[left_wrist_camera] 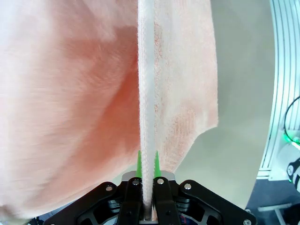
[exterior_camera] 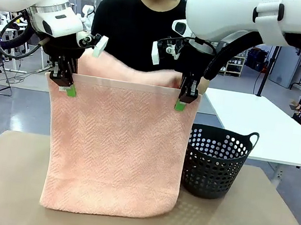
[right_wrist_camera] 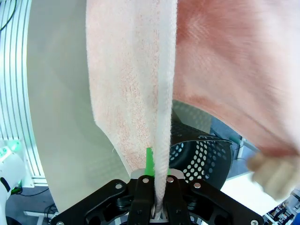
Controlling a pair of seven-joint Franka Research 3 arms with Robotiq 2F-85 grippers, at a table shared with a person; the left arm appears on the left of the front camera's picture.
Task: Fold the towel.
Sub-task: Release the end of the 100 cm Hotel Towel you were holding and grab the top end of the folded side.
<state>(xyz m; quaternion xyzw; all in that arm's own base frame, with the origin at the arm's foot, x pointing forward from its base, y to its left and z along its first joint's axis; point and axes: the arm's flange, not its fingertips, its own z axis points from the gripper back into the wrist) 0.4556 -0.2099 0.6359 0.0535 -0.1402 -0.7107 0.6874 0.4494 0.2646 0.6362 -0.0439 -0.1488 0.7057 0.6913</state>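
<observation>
Brown tabletop (exterior_camera: 4,181) in a bright workshop carries a dark basket (exterior_camera: 217,162) at right. Left gripper (exterior_camera: 69,89) and right gripper (exterior_camera: 180,104) each pinch a top corner of the towel (exterior_camera: 113,152), which hangs down to the tabletop.

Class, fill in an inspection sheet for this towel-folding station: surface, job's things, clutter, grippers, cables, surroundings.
Surface: brown table, matte and flat.
Job's things: pink towel hangs between both grippers, lower edge at the tabletop.
Clutter: dark perforated basket stands right of the towel.
Grippers: left gripper and right gripper each shut on a top hem corner.
Cables: black cable loops by the left arm's wrist.
Surroundings: person in black behind the towel; white table beyond.
</observation>
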